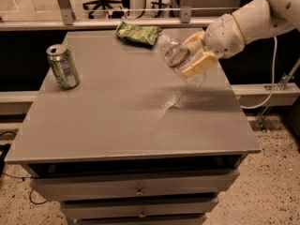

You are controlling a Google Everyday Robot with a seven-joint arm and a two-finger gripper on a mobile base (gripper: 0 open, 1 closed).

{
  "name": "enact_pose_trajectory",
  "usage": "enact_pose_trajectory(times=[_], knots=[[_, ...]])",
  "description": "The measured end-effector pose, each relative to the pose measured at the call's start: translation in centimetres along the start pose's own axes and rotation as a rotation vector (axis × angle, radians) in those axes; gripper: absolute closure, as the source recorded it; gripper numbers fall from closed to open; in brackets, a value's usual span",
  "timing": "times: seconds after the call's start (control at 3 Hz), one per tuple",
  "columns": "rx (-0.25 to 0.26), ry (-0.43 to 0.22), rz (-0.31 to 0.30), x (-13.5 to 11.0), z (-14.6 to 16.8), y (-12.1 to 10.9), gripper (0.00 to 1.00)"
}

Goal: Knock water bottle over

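The clear water bottle (172, 52) is at the back right of the grey table (117, 121), tilted steeply with its top leaning left and toward the chip bag. Its label band is blurred. My gripper (186, 56) reaches in from the right, with its cream fingers (200, 63) closed around the bottle. One finger lies across the bottle's lower body and the other sits behind it. The bottle's base is just off or barely on the tabletop; I cannot tell which.
A green drink can (63, 66) stands upright at the table's left. A green chip bag (138, 32) lies at the back edge, just left of the bottle. Drawers (138, 190) are below the tabletop. A railing and an office chair stand behind.
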State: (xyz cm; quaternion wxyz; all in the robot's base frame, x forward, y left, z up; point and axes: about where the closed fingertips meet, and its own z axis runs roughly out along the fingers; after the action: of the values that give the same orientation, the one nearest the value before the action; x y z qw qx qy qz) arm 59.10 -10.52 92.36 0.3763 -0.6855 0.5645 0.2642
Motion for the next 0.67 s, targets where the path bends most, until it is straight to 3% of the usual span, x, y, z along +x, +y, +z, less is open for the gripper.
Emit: enact_pose_trajectory(times=[0.33, 0.67], knots=[[-0.036, 0.185, -0.142, -0.4, 1.3, 1.8, 1.0], [-0.09, 0.355, -0.213, 0.8, 2.6, 3.5, 1.0]])
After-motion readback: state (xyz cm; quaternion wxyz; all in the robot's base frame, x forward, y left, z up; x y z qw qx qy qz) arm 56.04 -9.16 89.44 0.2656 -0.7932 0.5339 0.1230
